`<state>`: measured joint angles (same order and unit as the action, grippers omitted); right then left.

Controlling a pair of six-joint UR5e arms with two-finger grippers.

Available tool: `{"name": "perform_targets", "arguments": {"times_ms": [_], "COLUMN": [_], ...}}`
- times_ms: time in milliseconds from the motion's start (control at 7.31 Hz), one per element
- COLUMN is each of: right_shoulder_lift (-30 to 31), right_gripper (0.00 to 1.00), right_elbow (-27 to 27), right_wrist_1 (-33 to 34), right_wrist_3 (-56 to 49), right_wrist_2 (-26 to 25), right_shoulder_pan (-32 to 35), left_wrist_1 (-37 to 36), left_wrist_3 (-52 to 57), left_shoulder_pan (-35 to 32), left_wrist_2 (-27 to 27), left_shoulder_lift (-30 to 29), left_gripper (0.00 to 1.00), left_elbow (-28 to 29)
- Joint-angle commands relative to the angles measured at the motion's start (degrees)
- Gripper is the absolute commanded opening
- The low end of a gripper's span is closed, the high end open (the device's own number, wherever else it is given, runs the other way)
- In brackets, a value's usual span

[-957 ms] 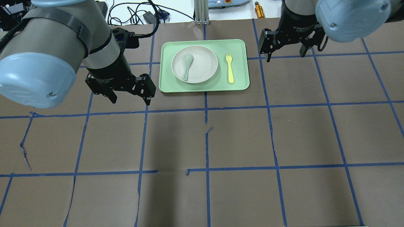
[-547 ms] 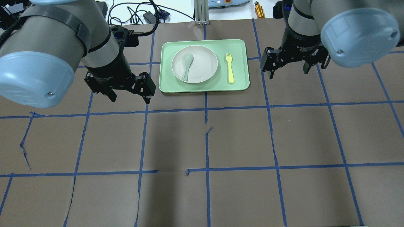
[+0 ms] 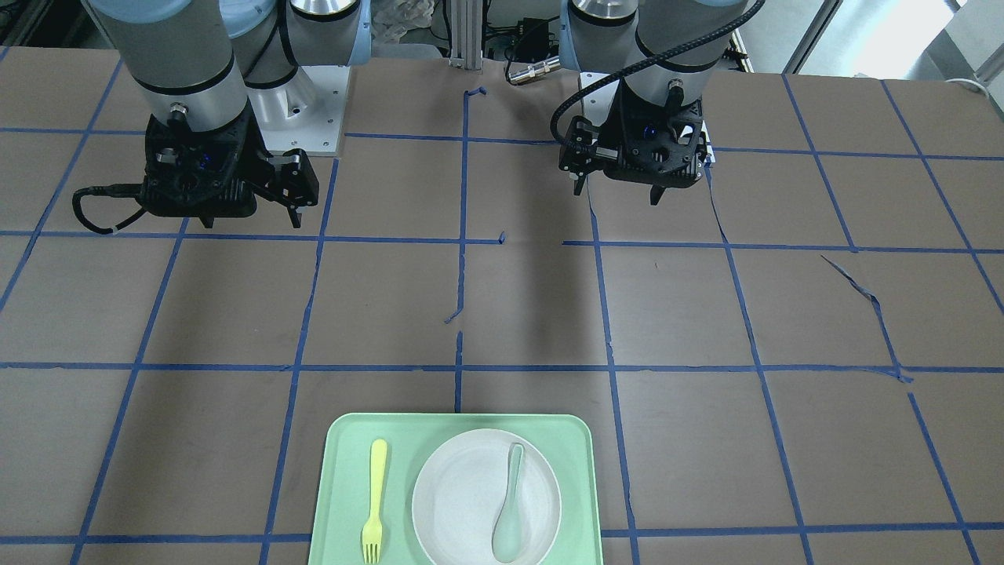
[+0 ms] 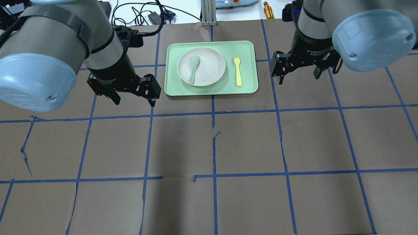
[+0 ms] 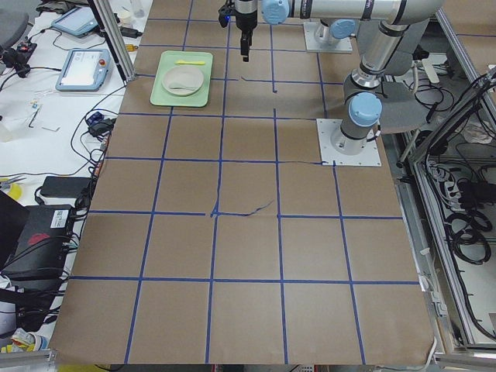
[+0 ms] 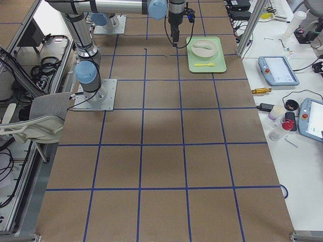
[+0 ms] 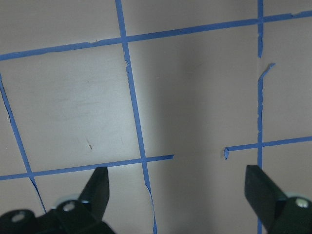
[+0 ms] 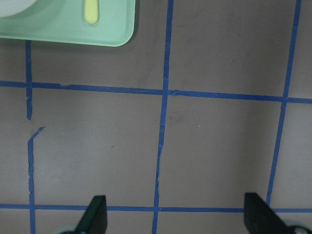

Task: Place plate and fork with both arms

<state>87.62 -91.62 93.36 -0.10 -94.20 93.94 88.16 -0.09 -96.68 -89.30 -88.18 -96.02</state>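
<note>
The white plate [image 4: 209, 70] lies on the left part of a mint-green tray [image 4: 173, 88], with the yellow fork [image 4: 237, 70] to its right on the tray. They also show in the front view: plate [image 3: 463, 494], fork [image 3: 375, 502]. My left gripper [image 4: 134, 99] is open and empty, left of the tray's near corner. My right gripper [image 4: 298, 76] is open and empty, right of the tray. The right wrist view shows the tray corner [image 8: 58, 36] and the fork's handle end [image 8: 91, 12]. The left wrist view shows only taped paper between the open fingers [image 7: 97, 190].
A pale grey-green spoon [image 4: 193, 68] lies in the plate. Brown paper with a blue tape grid [image 4: 214, 147] covers the table. Cables and devices [image 4: 153, 14] lie beyond the far edge. The tray [image 5: 184, 77] sits near that edge.
My right gripper has moved nearer to the robot, down the overhead view, beside the tray's right edge. My left gripper has barely shifted. Both stay open.
</note>
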Motion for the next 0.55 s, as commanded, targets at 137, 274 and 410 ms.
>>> {"name": "perform_targets", "arguments": {"times_ms": [137,274,410], "right_shoulder_lift": [0.00,0.00,0.00], "right_gripper": [1.00,1.00,1.00], "right_elbow": [0.13,0.22,0.30], "right_wrist_1": [-0.02,-0.02,-0.02], "right_wrist_3": [0.01,0.10,0.19], "right_wrist_2": [0.16,0.24,0.24], "right_shoulder_pan": [0.10,0.10,0.10], "left_wrist_1": [-0.01,0.08,0.08], "left_wrist_3": [0.00,0.00,0.00], "left_shoulder_pan": [0.00,0.00,0.00], "left_wrist_2": [0.00,0.00,0.00], "left_shoulder_lift": [0.02,0.02,0.02], "left_gripper": [1.00,1.00,1.00], "left_elbow": [0.05,0.05,0.05]}}
